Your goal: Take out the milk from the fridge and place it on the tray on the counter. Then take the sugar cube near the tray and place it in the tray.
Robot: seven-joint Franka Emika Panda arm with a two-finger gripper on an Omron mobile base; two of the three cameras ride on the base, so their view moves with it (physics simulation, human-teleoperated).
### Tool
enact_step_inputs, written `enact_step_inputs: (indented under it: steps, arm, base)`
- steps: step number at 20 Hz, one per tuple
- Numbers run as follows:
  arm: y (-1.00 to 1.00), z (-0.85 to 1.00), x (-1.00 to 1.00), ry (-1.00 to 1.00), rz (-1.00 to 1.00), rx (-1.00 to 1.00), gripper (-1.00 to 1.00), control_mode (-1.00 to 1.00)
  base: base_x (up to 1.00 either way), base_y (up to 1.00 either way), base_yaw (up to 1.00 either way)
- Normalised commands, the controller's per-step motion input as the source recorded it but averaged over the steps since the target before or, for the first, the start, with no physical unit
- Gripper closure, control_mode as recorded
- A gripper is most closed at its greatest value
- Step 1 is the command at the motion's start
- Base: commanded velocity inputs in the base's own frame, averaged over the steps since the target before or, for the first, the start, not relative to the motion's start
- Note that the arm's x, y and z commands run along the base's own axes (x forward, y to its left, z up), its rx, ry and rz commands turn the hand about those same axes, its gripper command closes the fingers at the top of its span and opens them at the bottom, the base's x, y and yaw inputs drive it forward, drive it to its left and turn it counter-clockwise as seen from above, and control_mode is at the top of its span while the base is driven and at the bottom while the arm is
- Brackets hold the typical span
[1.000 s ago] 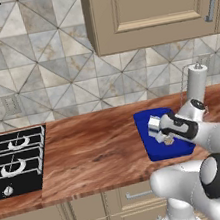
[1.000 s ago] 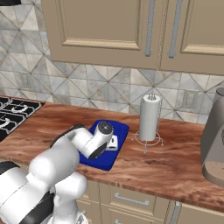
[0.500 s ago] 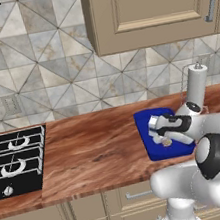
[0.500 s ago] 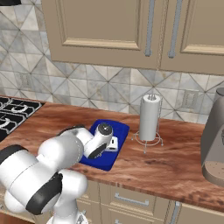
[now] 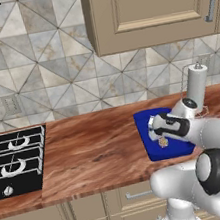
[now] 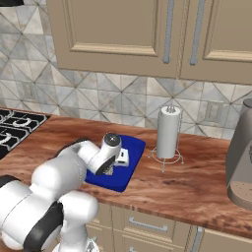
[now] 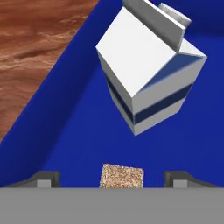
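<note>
Gripper sits low over the tray, jaws spread wide. In hand view the two fingertips stand well apart at the bottom, w/ the sugar cube between them but clear of both: gaps show on each side, so nothing is gripped. Cube lies on the blue tray floor. Just beyond it, on the tray too, stands the milk: white carton, dark band round the middle, gable top w/ cap pointing away from the hand.

Left base view: arm reaches over the tray, gripper pointing down near its middle; cube is a small tan speck on the blue right under the hand. Tray rests on the counter, towards its right end, w/ a paper-towel roll on a wire stand behind it and a stove far left.

Right base view: tray partly covered by the forearm; milk peeks out white just beside the hand, upright on the tray as far as I can tell. Roll is near the tray's right side; a grey appliance stands at the far right of the counter.
</note>
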Motion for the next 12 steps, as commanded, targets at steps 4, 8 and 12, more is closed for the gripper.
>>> enact_step_inputs:
  steps: [4,8,12]
  arm:
    - [0.02,0.29,-0.54,-0.09,-0.09,0.0,-1.0,-1.0]
    - [0.0,0.5,-0.89,-0.16,-0.11,0.0,-1.0,-1.0]
    - [0.0,0.94,-0.84,-0.14,-0.05,0.0,-1.0,-1.0]
  base:
    - [0.0,0.0,0.0]
    - [0.0,0.0,0.0]
    - [0.0,0.0,0.0]
